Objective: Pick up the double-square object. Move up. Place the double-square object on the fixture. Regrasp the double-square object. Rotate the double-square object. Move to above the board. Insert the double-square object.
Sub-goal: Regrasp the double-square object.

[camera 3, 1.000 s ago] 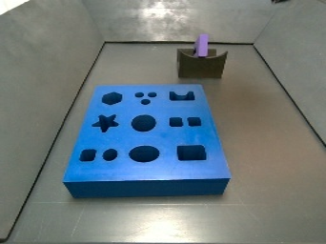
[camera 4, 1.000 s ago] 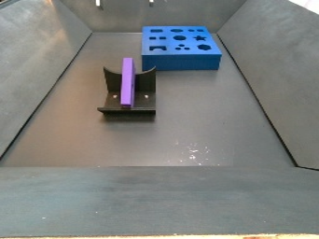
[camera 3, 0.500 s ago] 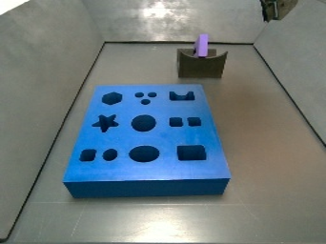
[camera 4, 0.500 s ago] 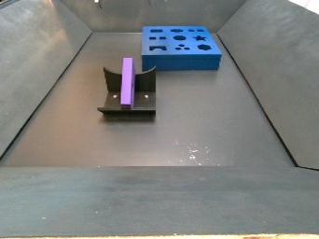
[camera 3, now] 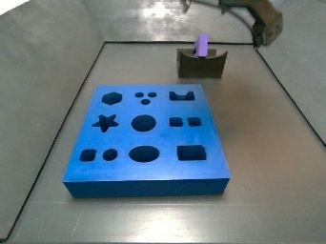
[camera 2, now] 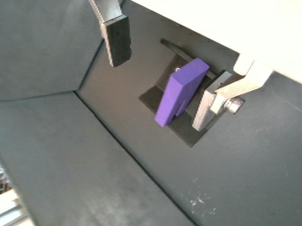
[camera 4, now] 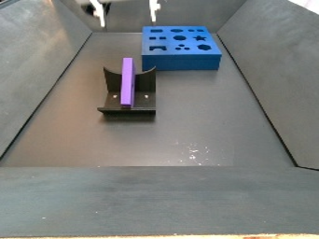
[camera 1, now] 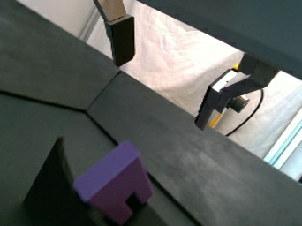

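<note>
One double-square object [camera 4: 126, 80] is standing on its edge in the notch of one fixture [camera 4: 127, 103], with its purple top sticking up above the black sides [camera 3: 203, 46]. One blue board [camera 3: 149, 141] is lying flat on the floor, well apart from the fixture, at about 1 o'clock from it in a side view [camera 4: 182, 47]. I am counting thirteen holes in the board, and nothing is sitting in any of them. One gripper [camera 4: 122, 9] is hanging high above the fixture, at 12 o'clock. Its two fingers [camera 2: 116, 40] are spread wide and holding nothing
</note>
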Motion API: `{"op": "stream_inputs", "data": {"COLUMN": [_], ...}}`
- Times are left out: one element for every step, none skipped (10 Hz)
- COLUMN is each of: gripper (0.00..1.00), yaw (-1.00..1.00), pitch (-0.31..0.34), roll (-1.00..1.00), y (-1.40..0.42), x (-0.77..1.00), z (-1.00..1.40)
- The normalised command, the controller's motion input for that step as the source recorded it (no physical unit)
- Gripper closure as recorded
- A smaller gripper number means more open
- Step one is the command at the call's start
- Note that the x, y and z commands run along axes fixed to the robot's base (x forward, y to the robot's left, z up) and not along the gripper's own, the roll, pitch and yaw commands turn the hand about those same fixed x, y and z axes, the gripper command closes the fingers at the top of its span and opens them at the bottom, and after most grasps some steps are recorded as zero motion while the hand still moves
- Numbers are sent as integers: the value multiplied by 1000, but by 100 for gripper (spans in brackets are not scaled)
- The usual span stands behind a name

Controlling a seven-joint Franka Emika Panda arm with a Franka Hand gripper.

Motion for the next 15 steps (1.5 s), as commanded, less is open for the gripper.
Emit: {"op": "stream_inputs", "data": {"gripper": [0, 0, 0, 0, 0, 0, 0, 0, 0, 0, 0, 0, 0, 0, 0], "yaw": [112, 89, 40, 7, -33, -46, -56, -54, -42, -34, -14, -10, 0, 6, 15], "pitch": [-127, -137, -138, -131, -103, -79, -53, -24, -2, 20, 42, 45, 43, 43, 43], "roll": [75, 71, 71, 73, 73, 74, 71, 70, 66, 63, 50, 53, 53, 53, 53], "y": [52, 50, 45, 38, 31, 26, 18, 8, 7, 6, 0, -5, -5, -5, -4], "x": [82, 87, 95, 105, 115, 117, 108, 90, 84, 84, 59, 17, 14, 14, 14], "z": [-1000, -1000, -1000, -1000, -1000, -949, -808, -624, -489, -358, -222, -183, -178, -177, -176]}}
